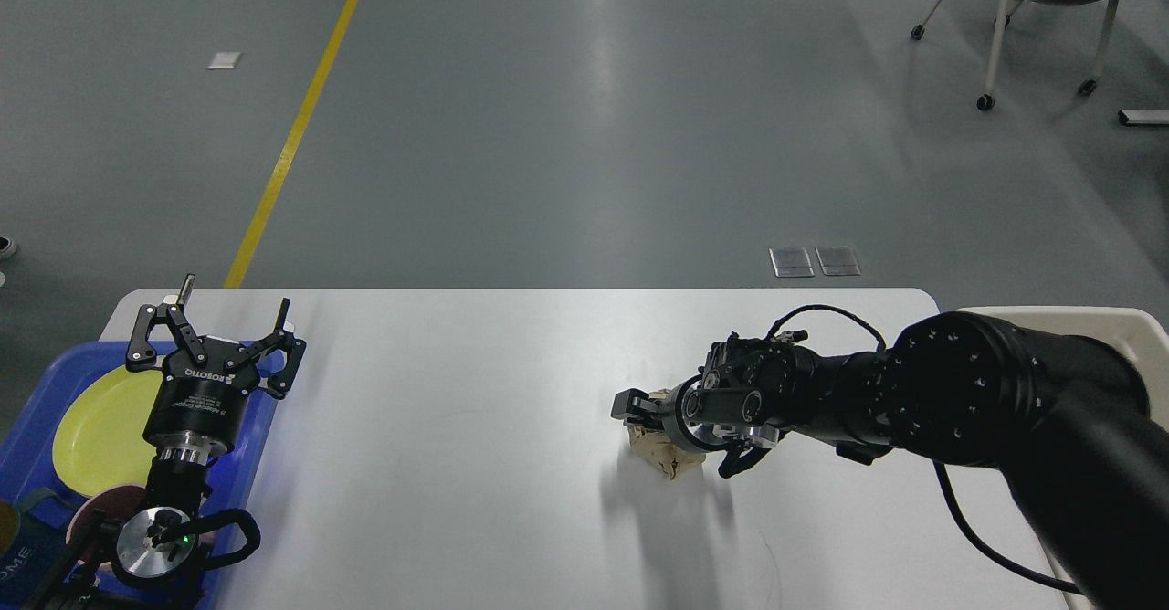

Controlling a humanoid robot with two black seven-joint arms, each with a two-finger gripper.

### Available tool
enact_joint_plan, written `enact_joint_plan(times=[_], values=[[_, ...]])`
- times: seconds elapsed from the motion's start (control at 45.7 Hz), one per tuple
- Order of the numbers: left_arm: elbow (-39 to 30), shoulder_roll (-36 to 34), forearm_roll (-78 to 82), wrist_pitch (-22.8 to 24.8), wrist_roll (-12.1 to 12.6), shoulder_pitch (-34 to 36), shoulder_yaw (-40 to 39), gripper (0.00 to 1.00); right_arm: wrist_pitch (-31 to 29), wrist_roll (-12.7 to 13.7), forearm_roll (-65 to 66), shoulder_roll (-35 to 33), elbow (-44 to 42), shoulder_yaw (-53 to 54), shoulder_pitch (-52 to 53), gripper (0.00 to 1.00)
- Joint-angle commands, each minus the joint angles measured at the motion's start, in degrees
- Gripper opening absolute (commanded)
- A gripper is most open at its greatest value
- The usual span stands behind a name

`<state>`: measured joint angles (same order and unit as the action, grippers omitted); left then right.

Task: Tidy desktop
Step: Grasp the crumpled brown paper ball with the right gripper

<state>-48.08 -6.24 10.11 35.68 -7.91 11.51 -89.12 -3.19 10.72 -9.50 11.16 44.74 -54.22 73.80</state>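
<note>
Crumpled brown paper wad point(665, 457) sitting right-of-centre on the white tabletop point(457, 409). Looks light, soft, squashable, so best pinched across the bulky middle. Right hand point(680, 435) down on it, fingers either side; can't tell if clamped yet. Left hand point(219, 322) spread wide, empty, above the blue tray point(260, 427).
</note>
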Motion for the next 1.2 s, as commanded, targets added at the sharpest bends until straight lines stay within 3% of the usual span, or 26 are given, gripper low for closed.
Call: enact_joint_plan(times=[0.0, 0.066, 0.109, 0.35, 1.029, 1.182], values=[[0.00, 0.00, 0.00, 0.00, 0.00, 0.00, 0.00, 0.96, 1.17, 0.00, -0.08, 0.00, 0.00, 0.00, -0.15, 0.99], [0.00, 0.00, 0.00, 0.00, 0.00, 0.00, 0.00, 0.96, 1.35, 0.00, -0.17, 0.18, 0.08, 0.00, -0.15, 0.96], [0.00, 0.00, -0.09, 0.00, 0.00, 0.00, 0.00, 0.96, 1.43, 0.00, -0.52, 0.18, 0.08, 0.08, -0.15, 0.87], [0.00, 0.00, 0.00, 0.00, 0.00, 0.00, 0.00, 0.96, 1.08, 0.18, -4.03, 0.18, 1.49, 0.43, 0.12, 0.00], [0.00, 0.00, 0.00, 0.00, 0.00, 0.09, 0.00, 0.96, 0.20, 0.18, -6.76, -1.67, 4.39, 0.35, 2.14, 0.00], [0.00, 0.00, 0.00, 0.00, 0.00, 0.00, 0.00, 0.96, -0.58, 0.18, -6.76, -4.74, 9.74, 0.35, 6.44, 0.00]])
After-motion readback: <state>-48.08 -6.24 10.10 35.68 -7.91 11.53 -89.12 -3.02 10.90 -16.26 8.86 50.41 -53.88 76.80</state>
